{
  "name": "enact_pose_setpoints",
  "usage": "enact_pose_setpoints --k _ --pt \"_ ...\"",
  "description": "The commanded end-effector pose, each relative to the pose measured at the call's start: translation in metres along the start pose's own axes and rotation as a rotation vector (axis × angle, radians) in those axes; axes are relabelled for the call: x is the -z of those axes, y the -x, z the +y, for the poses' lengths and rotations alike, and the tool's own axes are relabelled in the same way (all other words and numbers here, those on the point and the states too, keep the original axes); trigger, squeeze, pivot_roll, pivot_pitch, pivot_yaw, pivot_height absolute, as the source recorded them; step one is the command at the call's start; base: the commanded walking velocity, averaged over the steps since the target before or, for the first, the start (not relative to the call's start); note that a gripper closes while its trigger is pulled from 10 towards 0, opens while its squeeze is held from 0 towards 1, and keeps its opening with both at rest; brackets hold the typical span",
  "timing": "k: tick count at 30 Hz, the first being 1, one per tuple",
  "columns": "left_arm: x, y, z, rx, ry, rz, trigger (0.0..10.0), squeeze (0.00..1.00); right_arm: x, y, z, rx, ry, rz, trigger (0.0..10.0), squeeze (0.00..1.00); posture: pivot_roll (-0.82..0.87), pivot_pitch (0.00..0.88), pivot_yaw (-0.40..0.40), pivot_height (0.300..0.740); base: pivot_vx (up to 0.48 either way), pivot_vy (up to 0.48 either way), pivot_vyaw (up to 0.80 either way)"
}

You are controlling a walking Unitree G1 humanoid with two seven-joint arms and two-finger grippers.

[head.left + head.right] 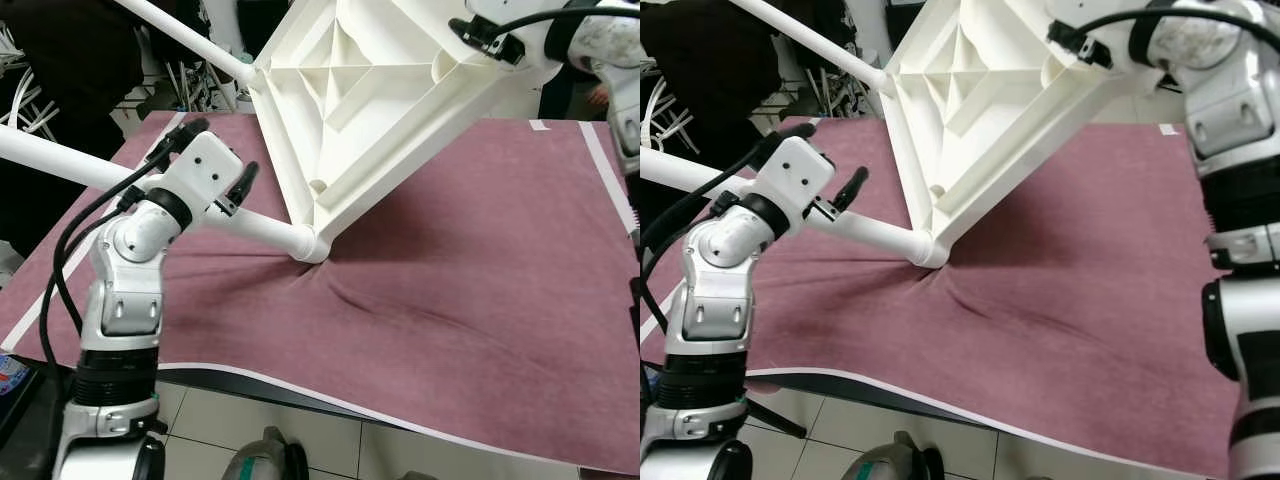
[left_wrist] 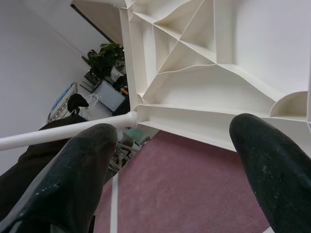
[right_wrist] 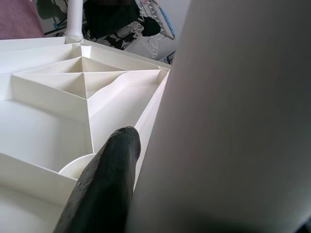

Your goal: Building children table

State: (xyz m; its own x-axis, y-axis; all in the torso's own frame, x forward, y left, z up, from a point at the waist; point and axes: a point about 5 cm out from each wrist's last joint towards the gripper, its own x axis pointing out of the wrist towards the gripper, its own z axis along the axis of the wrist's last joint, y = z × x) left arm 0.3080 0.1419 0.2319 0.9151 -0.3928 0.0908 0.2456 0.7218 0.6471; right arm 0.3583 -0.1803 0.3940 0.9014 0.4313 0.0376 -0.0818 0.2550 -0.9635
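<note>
Nearest, the left end effector [image 1: 213,158], fingers spread and empty, hovers above the white table leg [image 1: 262,230] running along the maroon-covered worktop [image 1: 450,300] into a corner socket of the tilted, upturned tabletop [image 1: 360,110]. Farther off, the right end effector [image 1: 1080,45] grips another leg beside the high edge; its far finger is hidden.
</note>
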Motion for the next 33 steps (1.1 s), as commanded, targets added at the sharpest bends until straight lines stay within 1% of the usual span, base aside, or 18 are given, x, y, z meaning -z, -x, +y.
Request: enact_pose_setpoints --k 1,7,10,12,13,14,15,17,19,20,22,23,24,26,29,32,33 --pt "0.021 0.008 0.013 -0.331 0.019 0.098 10.0 0.00 -0.013 0.019 -0.042 0.185 0.306 0.018 10.0 0.00 -0.06 0.000 0.145 0.740 0.000 0.000 0.00" --pt "0.020 0.006 0.005 -0.295 0.027 0.093 10.0 0.00 -0.016 0.016 -0.050 0.208 0.324 0.008 10.0 0.00 -0.06 0.000 0.147 0.740 0.000 0.000 0.00" --pt "0.018 0.003 -0.002 -0.259 0.033 0.084 10.0 0.00 -0.024 0.014 -0.058 0.247 0.332 -0.024 10.0 0.00 -0.06 0.000 0.151 0.740 0.000 0.000 0.00" --pt "0.018 0.002 -0.003 -0.253 0.034 0.083 10.0 0.00 -0.026 0.014 -0.060 0.257 0.333 -0.030 10.0 0.00 -0.06 0.000 0.151 0.740 0.000 0.000 0.00" --pt "0.017 0.001 -0.004 -0.248 0.032 0.082 10.0 0.00 -0.030 0.013 -0.065 0.290 0.333 -0.043 10.0 0.00 -0.06 0.000 0.151 0.740 0.000 0.000 0.00" --pt "0.017 0.001 -0.004 -0.248 0.032 0.082 10.0 0.00 -0.030 0.013 -0.065 0.290 0.333 -0.043 10.0 0.00 -0.06 0.000 0.151 0.740 0.000 0.000 0.00" --pt "0.017 0.001 -0.005 -0.243 0.033 0.082 10.0 0.00 -0.034 0.013 -0.069 0.315 0.335 -0.057 10.0 0.00 -0.06 0.000 0.151 0.740 0.000 0.000 0.00" --pt "0.017 0.001 -0.005 -0.243 0.033 0.082 10.0 0.00 -0.034 0.013 -0.069 0.315 0.335 -0.057 10.0 0.00 -0.06 0.000 0.151 0.740 0.000 0.000 0.00" --pt "0.017 0.000 -0.007 -0.238 0.034 0.081 10.0 0.00 -0.041 0.013 -0.075 0.351 0.344 -0.084 10.0 0.00 -0.06 0.000 0.152 0.740 0.000 0.000 0.00" --pt "0.017 0.000 -0.007 -0.238 0.034 0.081 10.0 0.00 -0.041 0.013 -0.075 0.351 0.344 -0.084 10.0 0.00 -0.06 0.000 0.152 0.740 0.000 0.000 0.00" --pt "0.017 -0.001 -0.008 -0.235 0.033 0.084 10.0 0.00 -0.048 0.011 -0.079 0.407 0.340 -0.122 10.0 0.00 -0.06 0.000 0.152 0.740 0.000 0.000 0.00" --pt "0.017 -0.001 -0.008 -0.235 0.033 0.084 10.0 0.00 -0.048 0.011 -0.079 0.407 0.340 -0.122 10.0 0.00 -0.06 0.000 0.152 0.740 0.000 0.000 0.00" --pt "0.018 -0.001 -0.008 -0.234 0.034 0.087 10.0 0.00 -0.053 0.010 -0.080 0.425 0.349 -0.152 10.0 0.00 -0.06 0.000 0.149 0.740 0.000 0.000 0.00" --pt "0.018 -0.001 -0.009 -0.234 0.035 0.089 10.0 0.00 -0.055 0.009 -0.079 0.426 0.356 -0.173 10.0 0.00 -0.06 0.000 0.148 0.740 0.000 0.000 0.00" --pt "0.018 0.000 -0.011 -0.233 0.038 0.094 10.0 0.00 -0.059 0.004 -0.067 0.362 0.382 -0.225 10.0 0.00 -0.06 0.000 0.146 0.740 0.000 0.000 0.00" --pt "0.018 0.000 -0.011 -0.233 0.038 0.096 10.0 0.00 -0.060 0.004 -0.064 0.347 0.385 -0.241 10.0 0.00 -0.06 0.000 0.146 0.740 0.000 0.000 0.00" --pt "0.019 0.001 -0.012 -0.233 0.038 0.098 10.0 0.00 -0.062 0.002 -0.057 0.306 0.385 -0.278 10.0 0.00 -0.06 0.000 0.143 0.740 0.000 0.000 0.00"
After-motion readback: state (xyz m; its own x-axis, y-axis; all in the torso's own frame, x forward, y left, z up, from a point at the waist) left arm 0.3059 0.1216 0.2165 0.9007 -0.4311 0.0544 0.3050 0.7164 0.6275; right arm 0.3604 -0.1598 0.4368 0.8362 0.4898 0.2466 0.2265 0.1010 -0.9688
